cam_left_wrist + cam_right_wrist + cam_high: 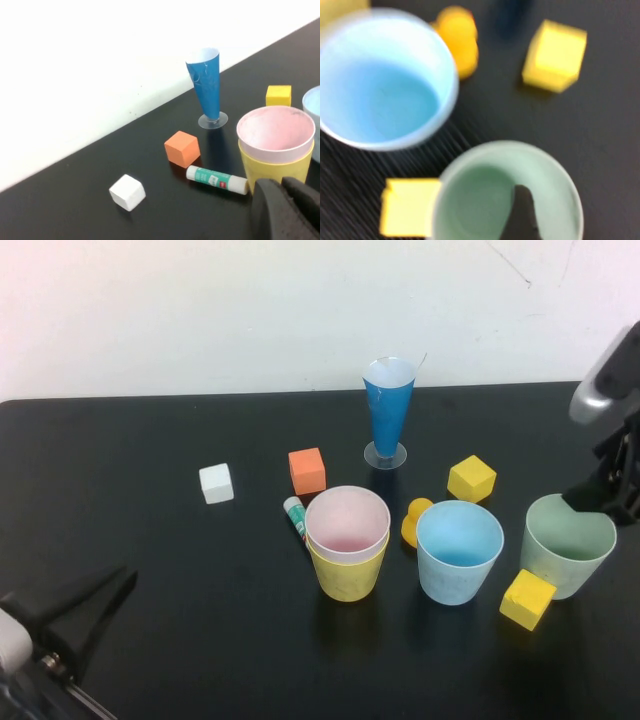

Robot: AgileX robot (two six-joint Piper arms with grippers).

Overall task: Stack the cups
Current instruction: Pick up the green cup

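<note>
The pale pink cup (347, 518) sits nested in the yellow cup (346, 575) at mid-table; both also show in the left wrist view (276, 131). The light blue cup (459, 550) stands to their right, and the pale green cup (566, 543) stands further right. My right gripper (598, 502) is open above the green cup's far right rim. One of its fingers (522, 212) is above the green cup (485, 195); the other is hidden. My left gripper (75, 610) is shut and empty at the near left corner, its fingertips (272, 207) raised well away from the yellow cup.
A tall blue cone glass (388, 405) stands at the back. An orange cube (307, 471), a white cube (216, 483) and a glue stick (295, 518) lie left of the cups. Two yellow cubes (471, 478) (527, 599) and a small yellow toy (414, 521) lie among the cups.
</note>
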